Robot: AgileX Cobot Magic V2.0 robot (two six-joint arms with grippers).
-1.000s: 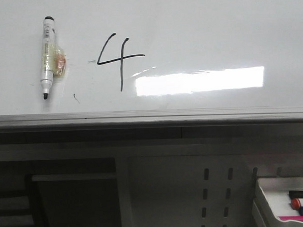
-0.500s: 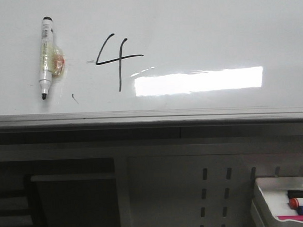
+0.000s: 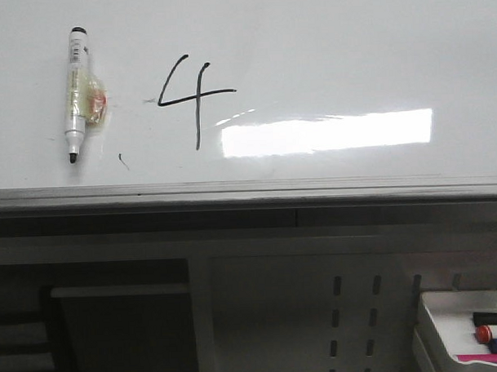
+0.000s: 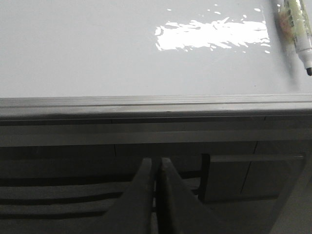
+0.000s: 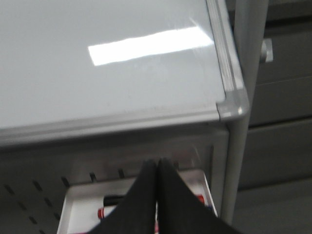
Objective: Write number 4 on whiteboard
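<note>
Nothing on the board has moved vs the earlier frames; only the whole pic shifts a hair, so tiny camera wobble, objs same.

Front view: whiteboard (image 3: 325, 36) fills the upper half, grey metal lower edge below it. Number 4 (image 3: 193, 96) sits left of centre, thin black lines, open top, its stem ending just left of the bright glare patch (image 3: 328, 132). Marker (image 3: 75, 92) lies well left of the digit, uncapped tip pointing down toward the board's lower edge, w/ a yellowish-orange wad at its mid barrel. Tiny black tick (image 3: 123, 162) btwn marker tip and the 4's stem. White tray (image 3: 449, 326) at bottom right holds black, red, blue markers. No arms seen here.

Left wrist view: left gripper (image 4: 156, 168) below the board's edge, off the board, fingers pressed together, holding nothing. Marker tip visible at the far corner.

Right wrist view: right gripper (image 5: 157, 168) also closed & empty, hanging over the tray, beneath the board's corner.
</note>
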